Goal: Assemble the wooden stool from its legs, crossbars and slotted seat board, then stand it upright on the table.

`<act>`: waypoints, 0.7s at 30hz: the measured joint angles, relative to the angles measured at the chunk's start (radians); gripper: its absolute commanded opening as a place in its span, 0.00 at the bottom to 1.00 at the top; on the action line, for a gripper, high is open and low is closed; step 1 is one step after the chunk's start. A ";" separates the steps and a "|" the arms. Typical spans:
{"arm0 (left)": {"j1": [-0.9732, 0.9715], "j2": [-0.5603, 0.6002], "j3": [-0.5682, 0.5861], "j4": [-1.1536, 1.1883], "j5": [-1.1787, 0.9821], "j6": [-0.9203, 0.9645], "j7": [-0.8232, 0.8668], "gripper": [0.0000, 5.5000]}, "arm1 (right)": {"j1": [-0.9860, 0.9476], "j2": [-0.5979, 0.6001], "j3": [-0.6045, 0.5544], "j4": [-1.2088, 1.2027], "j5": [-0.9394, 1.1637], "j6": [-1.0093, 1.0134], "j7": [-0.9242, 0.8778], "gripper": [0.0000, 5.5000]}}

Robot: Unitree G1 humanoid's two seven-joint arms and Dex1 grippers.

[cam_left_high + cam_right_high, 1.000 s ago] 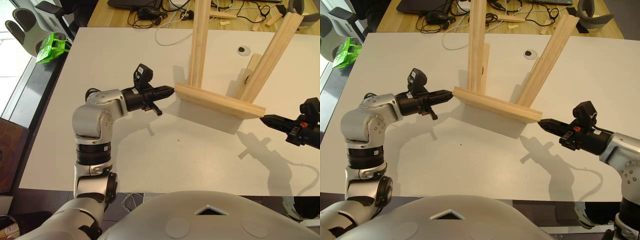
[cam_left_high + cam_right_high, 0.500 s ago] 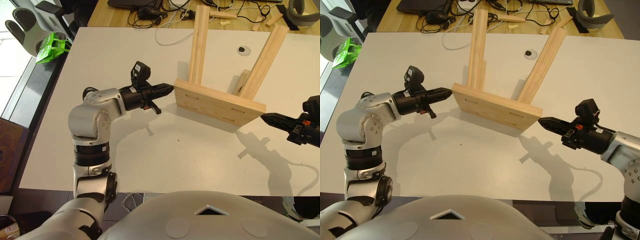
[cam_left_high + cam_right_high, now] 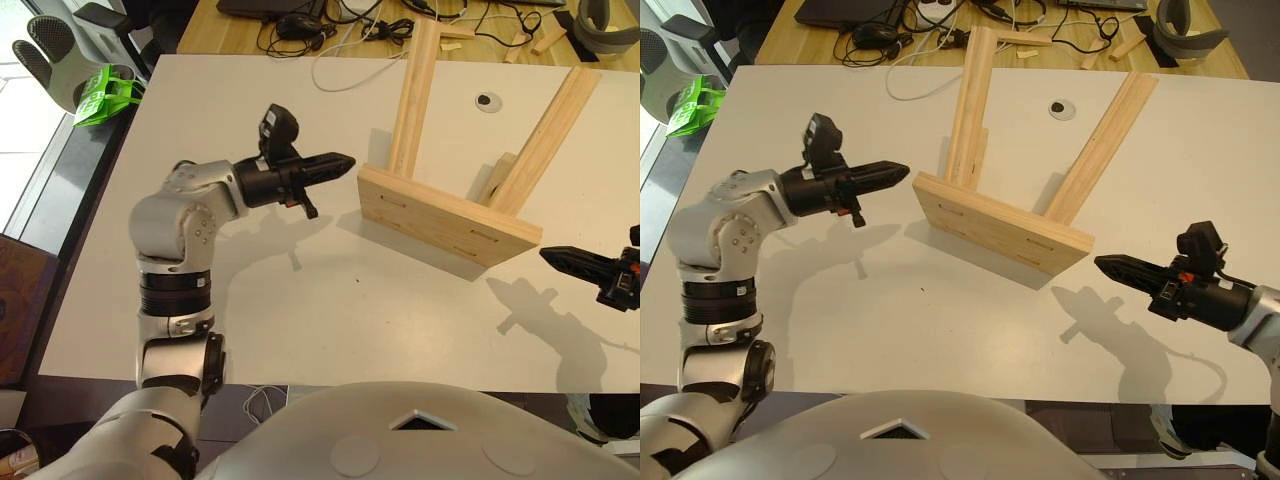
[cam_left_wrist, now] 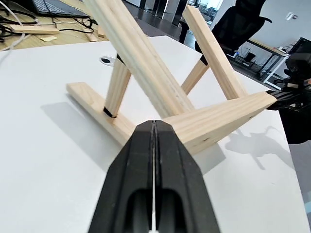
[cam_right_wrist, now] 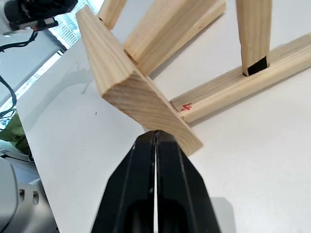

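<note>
Stool (image 3: 448,215), left fingers (image 3: 333,164) near, right fingers (image 3: 568,260) near too

White tabletop (image 3: 300,315) across the middle; wooden desk (image 3: 208,35) with cables (image 3: 385,28) along the top; green bag (image 3: 100,92) upper left.

- Obstacle — stool (image 3: 450,215) on its side mid-table, 2 long legs (image 3: 415,95) slanting away.
- Free room — bare table (image 3: 330,300) on the near side.
</note>
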 measured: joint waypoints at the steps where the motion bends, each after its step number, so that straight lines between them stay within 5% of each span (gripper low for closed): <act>1: -0.003 0.027 0.016 0.019 -0.001 -0.012 0.000 0.01 | 0.011 -0.004 -0.005 0.018 -0.007 -0.018 0.005 0.00; 6: -0.047 0.100 -0.036 0.167 0.123 -0.126 0.081 0.01 | 0.031 -0.006 -0.006 0.071 -0.060 -0.092 0.010 0.00; 11: -0.123 0.050 -0.293 0.440 0.413 -0.401 0.220 0.01 | 0.008 0.002 0.134 0.140 -0.251 -0.260 -0.088 0.00; 21: -0.157 -0.051 -0.499 0.569 0.513 -0.564 0.052 0.01 | -0.018 0.071 0.327 0.227 -0.410 -0.482 -0.149 0.00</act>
